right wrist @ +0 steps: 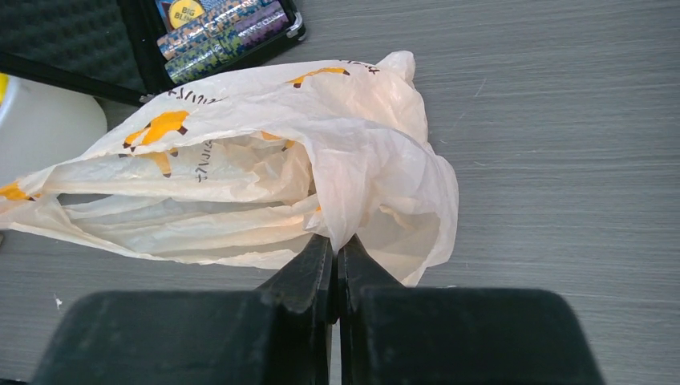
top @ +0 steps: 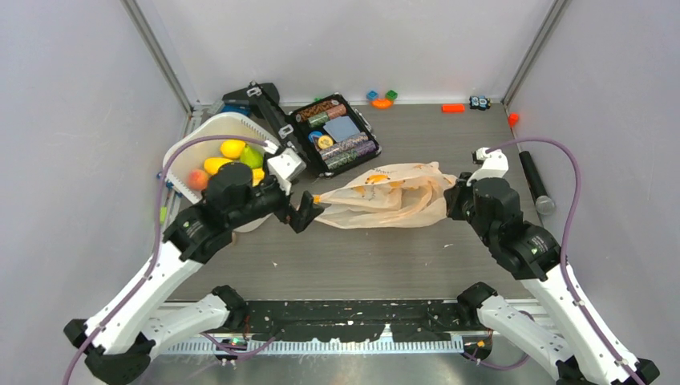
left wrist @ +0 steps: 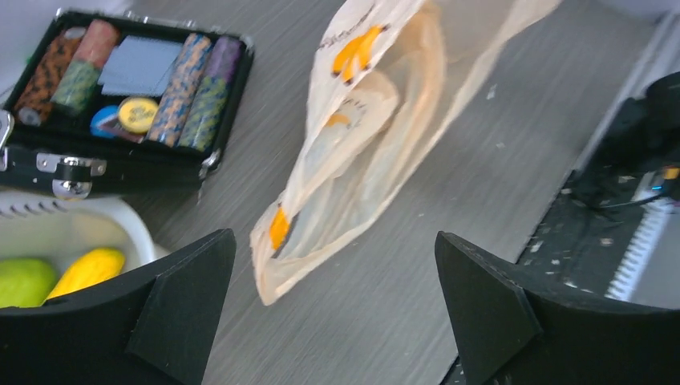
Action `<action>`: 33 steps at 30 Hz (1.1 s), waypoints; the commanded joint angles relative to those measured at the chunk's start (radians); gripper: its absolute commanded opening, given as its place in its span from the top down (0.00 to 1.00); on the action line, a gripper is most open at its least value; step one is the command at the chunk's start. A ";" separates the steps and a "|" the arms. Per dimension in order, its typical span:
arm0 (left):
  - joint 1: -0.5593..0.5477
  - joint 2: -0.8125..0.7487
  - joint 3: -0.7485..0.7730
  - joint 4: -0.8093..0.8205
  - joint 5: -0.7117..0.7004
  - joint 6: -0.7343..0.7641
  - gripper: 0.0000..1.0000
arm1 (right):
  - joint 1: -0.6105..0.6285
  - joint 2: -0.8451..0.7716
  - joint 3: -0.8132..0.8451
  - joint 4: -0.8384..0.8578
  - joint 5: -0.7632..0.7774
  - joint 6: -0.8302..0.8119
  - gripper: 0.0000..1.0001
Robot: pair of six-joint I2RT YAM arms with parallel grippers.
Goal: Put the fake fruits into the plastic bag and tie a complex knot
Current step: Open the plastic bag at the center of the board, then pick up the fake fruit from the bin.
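- Right wrist view alone shows the right gripper (right wrist: 335,269): flat black fingers pressed together, pinching a fold of the thin, crinkly, translucent peach plastic bag (right wrist: 240,184) with orange printed marks
- Left wrist view alone shows the left gripper (left wrist: 333,321): wedge-shaped fingers wide apart, holding nothing, near the bag's limp other end
- Top view: the bag hangs crumpled above the grey wood-grain table (top: 361,265) between both arms
- Glossy yellow, green and red fake fruits (top: 232,148) sit in a white plastic tub (top: 172,152) behind the left arm
- Farther back, an open black case (top: 335,132) of striped chips

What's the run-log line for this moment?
left gripper: open, holding nothing | right gripper: shut on plastic bag | fake fruits: in white tub
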 commanded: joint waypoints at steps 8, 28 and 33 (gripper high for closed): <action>0.113 -0.032 0.195 -0.192 -0.173 -0.092 0.01 | -0.002 0.038 0.038 0.030 0.006 0.051 0.95; 0.631 0.640 0.402 -0.245 -0.436 -0.091 0.20 | -0.002 0.001 -0.083 0.272 -0.136 0.004 0.95; 0.735 0.779 0.441 -0.255 -0.383 -0.095 0.20 | 0.000 -0.010 -0.078 0.289 -0.145 0.000 0.95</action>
